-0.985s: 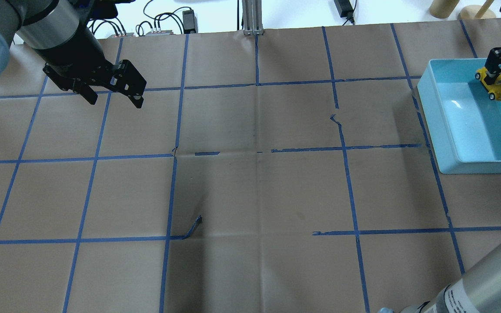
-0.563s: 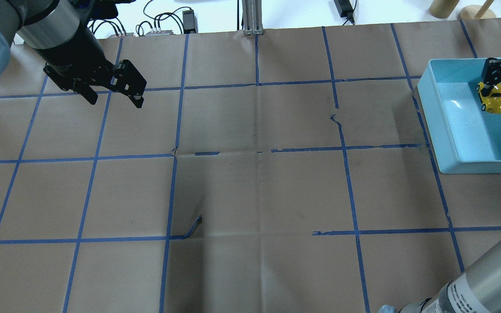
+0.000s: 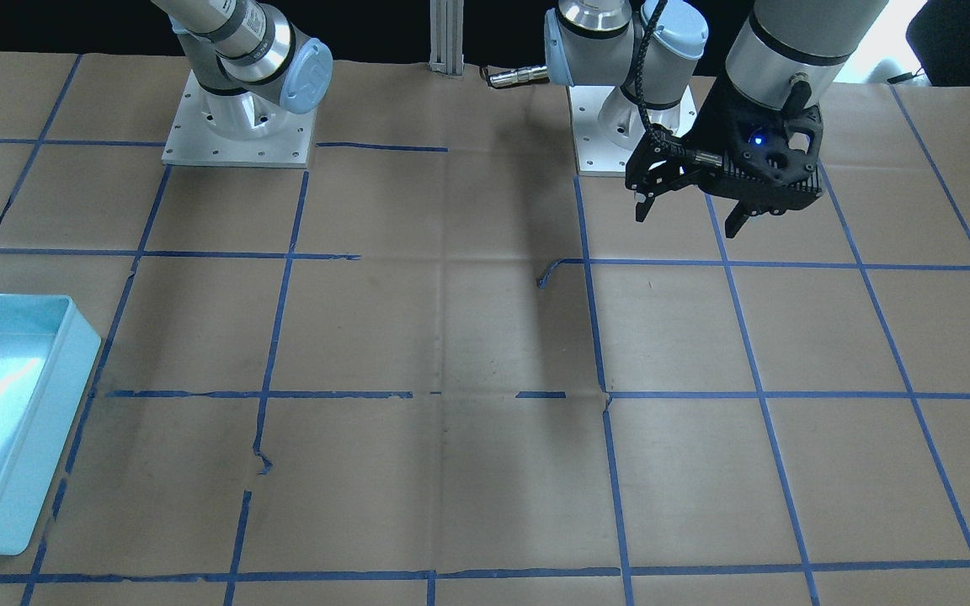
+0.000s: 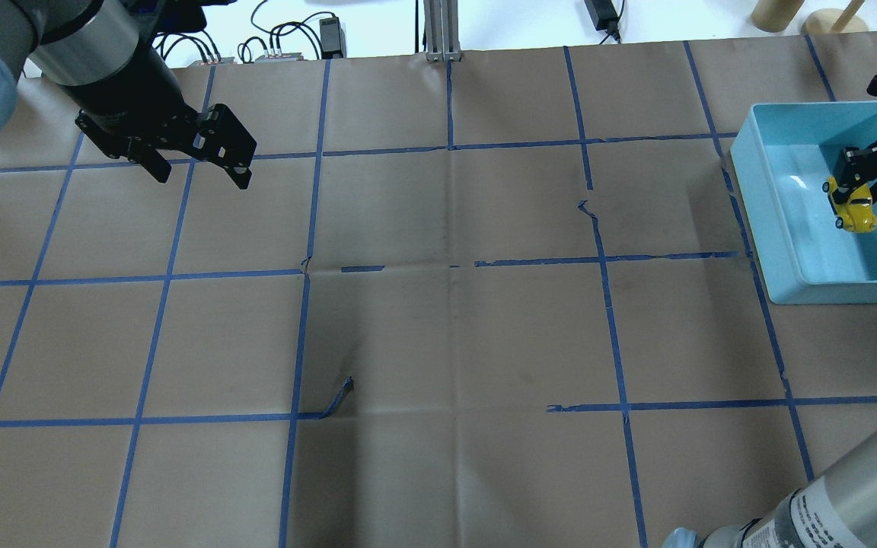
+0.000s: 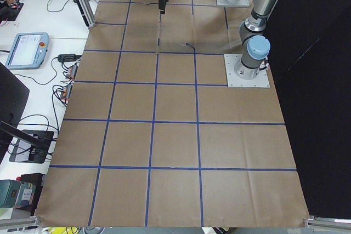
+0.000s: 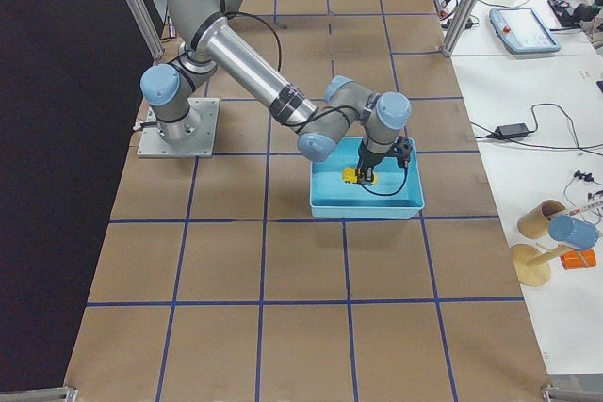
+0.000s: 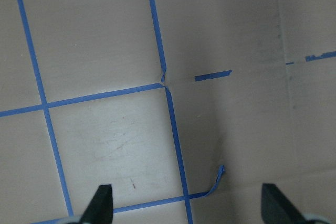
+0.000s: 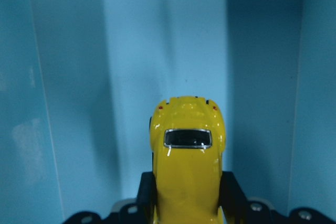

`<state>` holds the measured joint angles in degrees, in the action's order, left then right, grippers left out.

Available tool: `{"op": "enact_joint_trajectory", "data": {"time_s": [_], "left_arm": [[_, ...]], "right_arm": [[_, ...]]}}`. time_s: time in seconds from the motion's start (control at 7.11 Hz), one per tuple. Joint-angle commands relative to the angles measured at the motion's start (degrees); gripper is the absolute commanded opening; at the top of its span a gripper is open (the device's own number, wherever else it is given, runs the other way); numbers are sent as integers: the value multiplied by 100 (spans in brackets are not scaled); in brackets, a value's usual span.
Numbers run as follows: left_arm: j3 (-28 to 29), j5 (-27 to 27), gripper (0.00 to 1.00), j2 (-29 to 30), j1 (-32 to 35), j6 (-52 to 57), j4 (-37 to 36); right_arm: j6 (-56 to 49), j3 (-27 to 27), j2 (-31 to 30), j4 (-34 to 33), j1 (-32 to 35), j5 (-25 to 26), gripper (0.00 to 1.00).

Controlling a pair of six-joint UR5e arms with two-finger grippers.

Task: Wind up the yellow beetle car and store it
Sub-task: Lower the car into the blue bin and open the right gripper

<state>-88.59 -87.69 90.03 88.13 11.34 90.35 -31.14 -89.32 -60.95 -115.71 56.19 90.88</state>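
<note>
Over on the robot's right side, inside the light blue bin point(image 4: 770, 221), I see the yellow beetle car point(image 4: 852, 207) gripped by the right gripper point(image 4: 862, 181). The right wrist camera shows the dark pads point(image 8: 231, 191) clamped against both flanks of the car, its rounded end and a small dark window pointing away from the wrist, with the bin's blue floor and walls all around. It looks low in the bin, though I cannot make out whether its wheels touch the floor. The left gripper point(image 4: 201, 176) hangs above the paper-covered table point(image 4: 446, 342), well apart from the bin, jaws spread wide and holding nothing. Only blue tape lines point(image 7: 173, 129) show between its fingertips.
</note>
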Motion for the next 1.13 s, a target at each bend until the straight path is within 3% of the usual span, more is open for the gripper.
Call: {"op": "enact_joint_trajectory", "data": {"time_s": [0.0,0.14,0.28,0.42,0.98], "left_arm": [[0,-3,99,-3,2,0,0],[0,-11,99,-38,2,0,9],[-9,-3,99,-82,-7,-70,17],[-9,-3,99,-82,-7,-70,17],[-26,50,99,-109,-33,-264,18]], "right_arm": [[-253,-531,-22,-591,-73,-131,17],[-227,-559,-13,-602,-73,-131,22],[-235,-508,-13,-619,-73,-131,55],[-209,-463,-22,-620,-73,-131,98],[-69,-384,-1020,-262,-20,-70,100]]}}
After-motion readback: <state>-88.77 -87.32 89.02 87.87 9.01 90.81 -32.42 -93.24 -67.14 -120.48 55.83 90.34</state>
